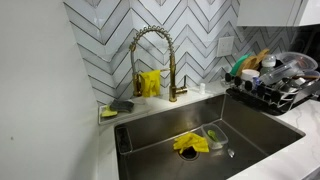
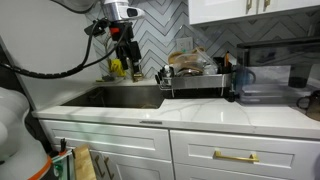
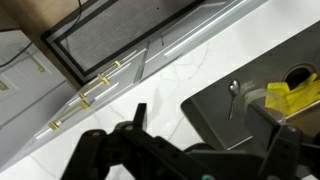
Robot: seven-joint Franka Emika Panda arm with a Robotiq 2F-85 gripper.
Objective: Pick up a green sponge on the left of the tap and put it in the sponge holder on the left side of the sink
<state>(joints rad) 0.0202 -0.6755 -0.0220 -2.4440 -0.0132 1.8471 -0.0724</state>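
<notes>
We see white-and-grey chevron tiles on the backsplash (image 1: 200, 30), a brass-gold tap (image 1: 173, 72) and a yellow cloth (image 1: 150, 83). The sponge (image 1: 122, 105) at the worktop's (image 2: 200, 112) back edge is dull green, the worktop white and the sink (image 1: 268, 136) steel grey. The cabinets (image 2: 120, 150) are white with gold handles (image 2: 237, 156).

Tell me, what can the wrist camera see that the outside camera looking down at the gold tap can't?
Of the two, only the wrist view shows the gripper, jaws open, and white drawers with gold handles. Only the exterior view shows the gold tap, the green sponge left of it, and the dish rack. Both show the sink and the yellow cloth lying in it.
</notes>
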